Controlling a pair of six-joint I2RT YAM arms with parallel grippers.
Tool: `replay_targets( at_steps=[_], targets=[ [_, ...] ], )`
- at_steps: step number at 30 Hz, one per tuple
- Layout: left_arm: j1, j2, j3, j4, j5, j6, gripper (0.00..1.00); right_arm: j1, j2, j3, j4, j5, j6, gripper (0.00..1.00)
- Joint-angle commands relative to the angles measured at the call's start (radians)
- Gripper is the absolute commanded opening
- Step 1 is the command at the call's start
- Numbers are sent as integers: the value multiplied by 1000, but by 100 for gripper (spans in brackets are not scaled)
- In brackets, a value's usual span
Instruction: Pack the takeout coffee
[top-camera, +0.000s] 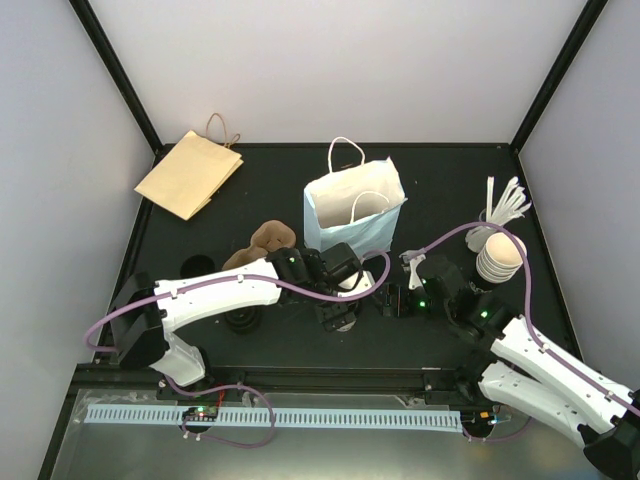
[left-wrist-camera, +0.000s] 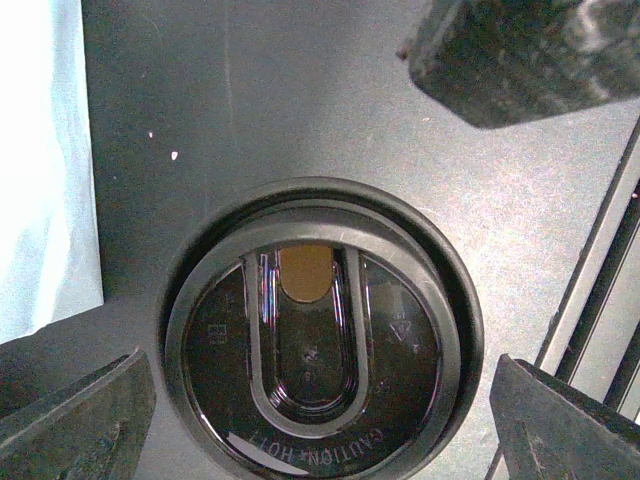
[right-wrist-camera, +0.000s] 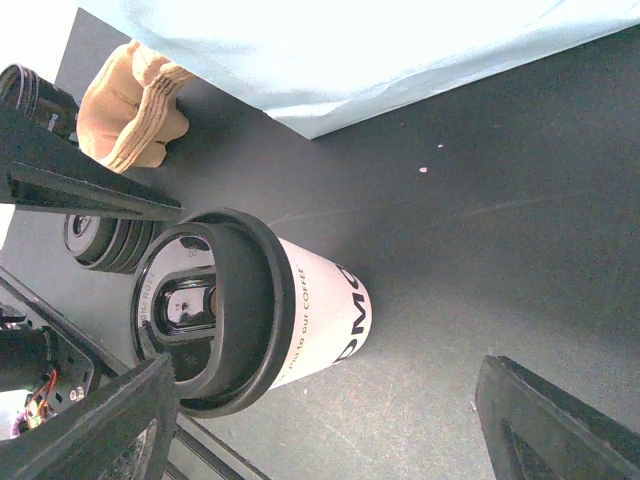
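Scanning the tabletop from the left. A brown paper bag lies flat at the far left corner. Nearer the middle sits a tan cardboard piece, with a short stack of loose black lids just beside it on the near side.

My left end effector hangs directly over the takeout coffee. The cup stands upright on the tabletop, near the centre, in front of the pale blue bag and outside it. My wrist view looks straight down on its black lid; "CAUTION HOT" reads along the rim and tan liquid shows in the sip opening. My fingers stand spread, one either side of the lid. A thin strip of tabletop shows between each finger and the rim, so the left end effector is released and grasping nothing.

The pale blue bag stands upright behind the cup, mouth up, handles raised.

My right end effector sits low, just right of the cup and facing it. Its jaws are wide apart, with only bare tabletop between them: released as well. The cup lies ahead of these fingertips, toward the left-arm side, and is not touched. Dark lettering runs down its white wall.

Farther right is a stack of white cups, with white sticks beyond it by the right edge.
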Motion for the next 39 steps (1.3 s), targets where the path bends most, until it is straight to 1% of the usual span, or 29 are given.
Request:
replay_targets(
  at_steps=[1, 6, 12, 17, 19, 21, 31, 39],
  targets=[
    [-6, 1, 48, -35, 16, 15, 93, -7, -9, -7, -2, 20, 2, 84],
    [-5, 39, 78, -77, 18, 18, 86, -7, -8, -6, -2, 18, 2, 84],
    [-6, 73, 112, -110, 28, 17, 81, -7, -10, -9, -4, 16, 1, 84],
    [-6, 92, 140, -134, 17, 15, 81, -7, -13, -10, -5, 16, 1, 84],
    [-6, 93, 145, -135, 11, 15, 85, -7, -12, -9, -4, 15, 1, 84],
    [-6, 90, 149, -136, 5, 15, 86, -7, -13, -9, -5, 15, 0, 84],
    [-4, 116, 166, -154, 24, 17, 85, -7, -15, -9, -7, 10, -2, 84],
    [-1, 136, 155, -159, 39, 11, 80, -9, -20, -10, -8, 11, -1, 84]
  ],
)
